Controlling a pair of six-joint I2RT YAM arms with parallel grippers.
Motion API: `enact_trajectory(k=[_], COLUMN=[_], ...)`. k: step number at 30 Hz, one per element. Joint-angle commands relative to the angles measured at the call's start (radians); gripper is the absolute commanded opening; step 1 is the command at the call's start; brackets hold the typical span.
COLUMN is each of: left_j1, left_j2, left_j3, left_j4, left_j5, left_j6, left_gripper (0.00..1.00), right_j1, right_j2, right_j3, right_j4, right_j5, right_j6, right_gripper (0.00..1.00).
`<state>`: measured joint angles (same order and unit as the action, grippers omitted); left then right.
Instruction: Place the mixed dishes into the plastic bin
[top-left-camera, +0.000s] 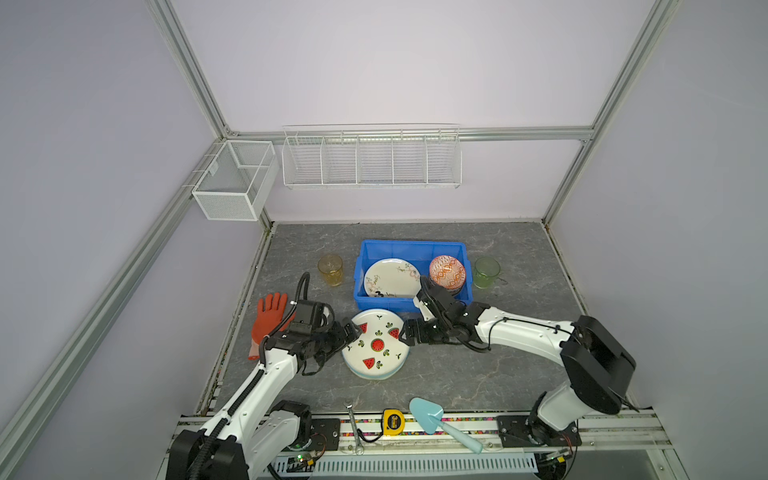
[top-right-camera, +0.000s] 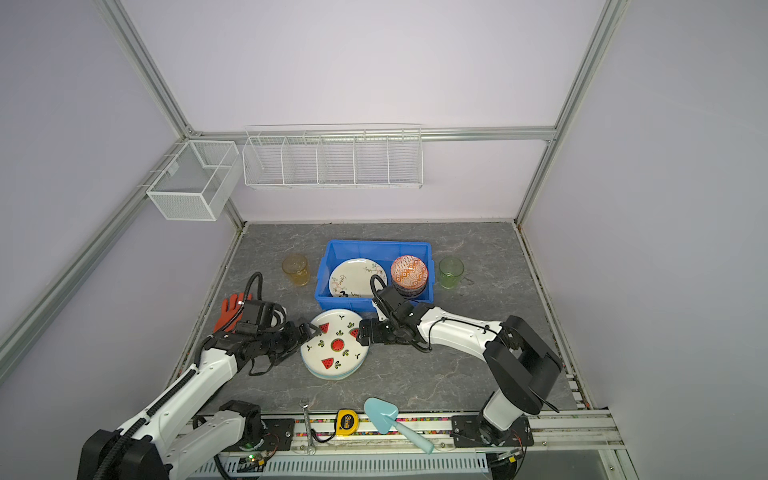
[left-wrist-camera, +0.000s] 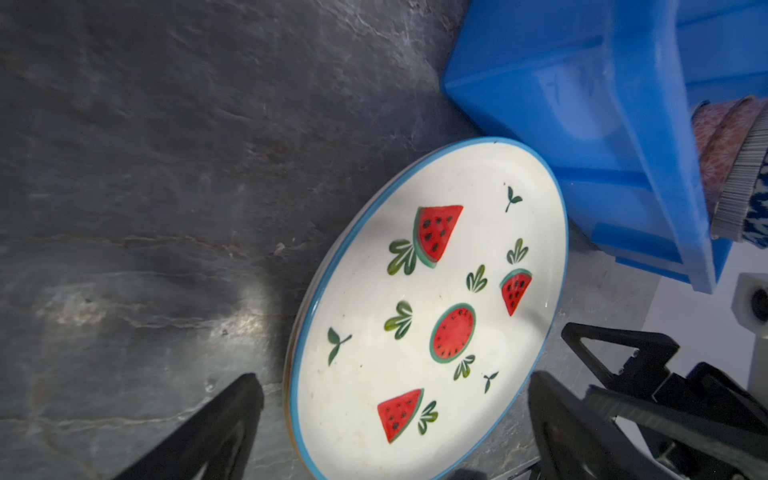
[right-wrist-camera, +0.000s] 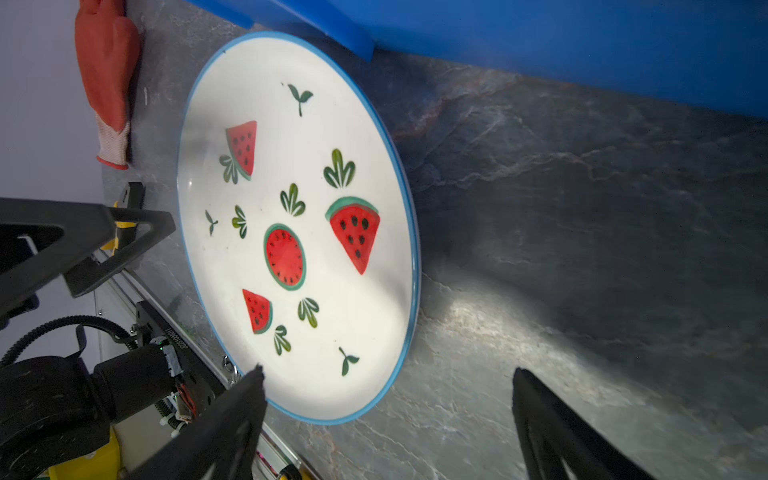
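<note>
- The amber glass cup (top-left-camera: 331, 270) stands upright on the table (top-left-camera: 498, 353) at 9 o'clock of the plastic bin, not yet inside it. It looks light, hard, smooth and breakable, so I judge that a grip across its wall near the rim is best.
- The left gripper (top-left-camera: 352, 332) has its jaws spread wide and holds nothing. It sits at the 9 o'clock rim of the watermelon plate.
- The watermelon plate (top-left-camera: 376, 345) lies on the table just at 6 o'clock of the bin, with its far edge near the bin wall.
- A pale rim (top-left-camera: 370, 377) shows under its 6 o'clock edge, maybe a second plate; I cannot tell surely.
- The plate is probably stiff glazed ceramic, rather heavy, slippery and fragile. Only the thin raised edge offers a hold, so one jaw must go under it.
- The right gripper (top-left-camera: 404, 333) is also wide apart and empty, close to the plate's 3 o'clock rim.
- The plastic bin (top-left-camera: 411, 245) already holds the floral plate (top-left-camera: 390, 276) at its 9 o'clock side and the orange-white bowl (top-left-camera: 446, 271) on top of other bowls (top-left-camera: 457, 289).
- The green glass cup (top-left-camera: 487, 272) stands at 3 o'clock of the bin, outside it.
</note>
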<state>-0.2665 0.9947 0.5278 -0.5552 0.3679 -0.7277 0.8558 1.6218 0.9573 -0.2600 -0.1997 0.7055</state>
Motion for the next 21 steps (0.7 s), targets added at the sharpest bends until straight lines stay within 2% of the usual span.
enact_trajectory(k=[1, 9, 21], left_j1=[0.006, 0.006, 0.007], left_j2=[0.018, 0.059, 0.019], left_j3=[-0.013, -0.022, -0.044], left_j4=[0.059, 0.103, 0.087], left_j5=[0.017, 0.037, 0.032], left_j6=[-0.016, -0.018, -0.023], left_gripper=[1.00, 0.99, 1.00], right_j1=[0.006, 0.006, 0.022], right_j2=[0.031, 0.108, 0.138], right_j3=[0.037, 0.097, 0.109], right_j4=[0.025, 0.037, 0.084], right_j5=[-0.013, -0.046, -0.080], right_j6=[-0.030, -0.045, -0.026], right_gripper=[0.95, 0.98, 0.99])
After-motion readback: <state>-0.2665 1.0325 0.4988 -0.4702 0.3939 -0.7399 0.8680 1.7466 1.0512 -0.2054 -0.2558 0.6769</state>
